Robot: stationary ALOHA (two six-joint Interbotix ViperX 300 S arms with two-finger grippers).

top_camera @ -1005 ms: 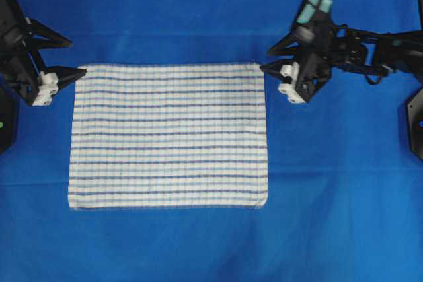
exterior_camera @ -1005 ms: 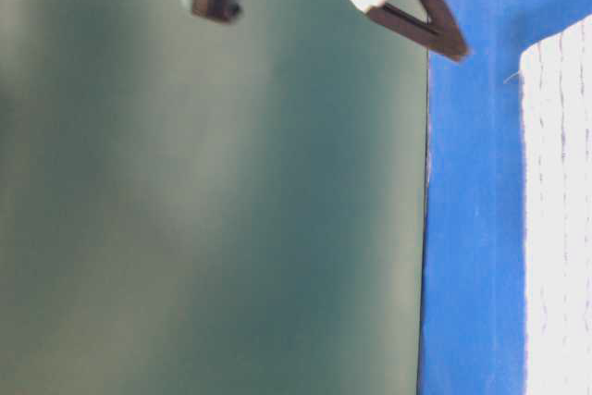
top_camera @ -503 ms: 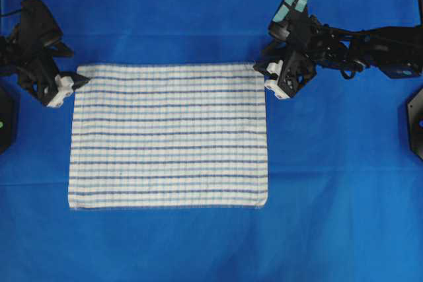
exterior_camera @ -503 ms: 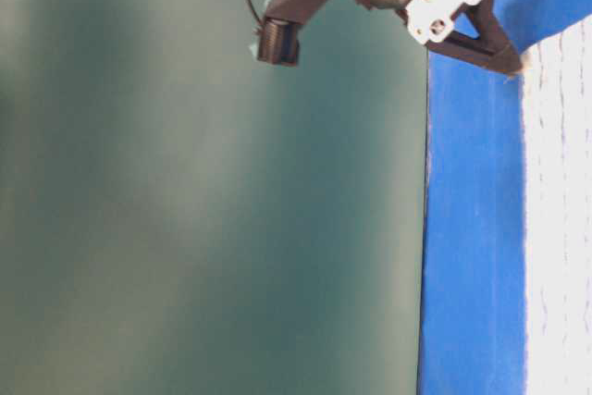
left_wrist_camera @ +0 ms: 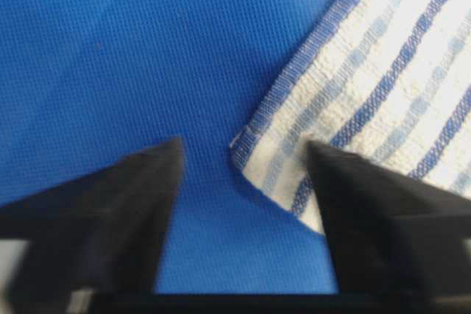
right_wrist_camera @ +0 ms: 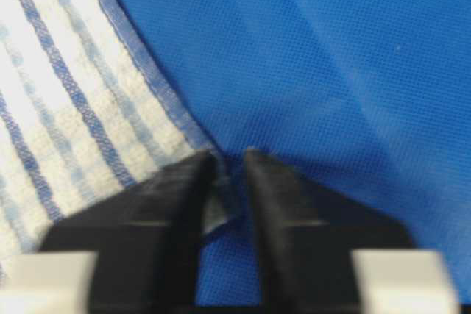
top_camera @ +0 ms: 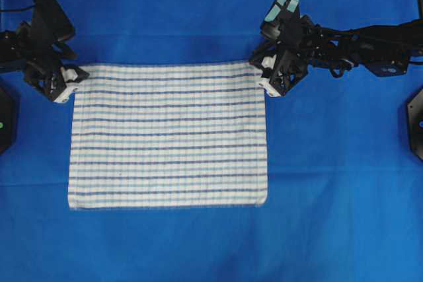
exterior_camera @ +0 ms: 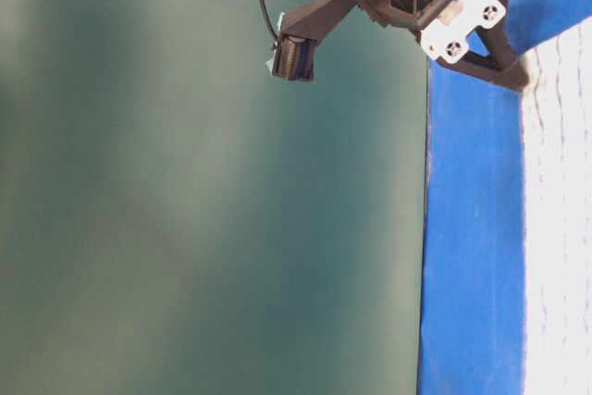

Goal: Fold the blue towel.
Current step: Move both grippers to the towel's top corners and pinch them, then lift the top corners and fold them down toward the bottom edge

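Pincer tips sit at both far corners of the blue-striped white towel (top_camera: pixel 168 135), which lies flat on the blue tabletop (top_camera: pixel 344 216).

My right pincer (right_wrist_camera: pixel 229 174) is almost closed, with the towel's corner nipped between its tips. My left pincer (left_wrist_camera: pixel 243 159) is wide, with the other far corner in the gap. I think the left tips could close on too little cloth and let it slip. They could also grab the tabletop cover by mistake. The wrist views show the corners between my tips. The overhead view shows the whole towel but hides the tips. The table-level view shows only the towel's edge.
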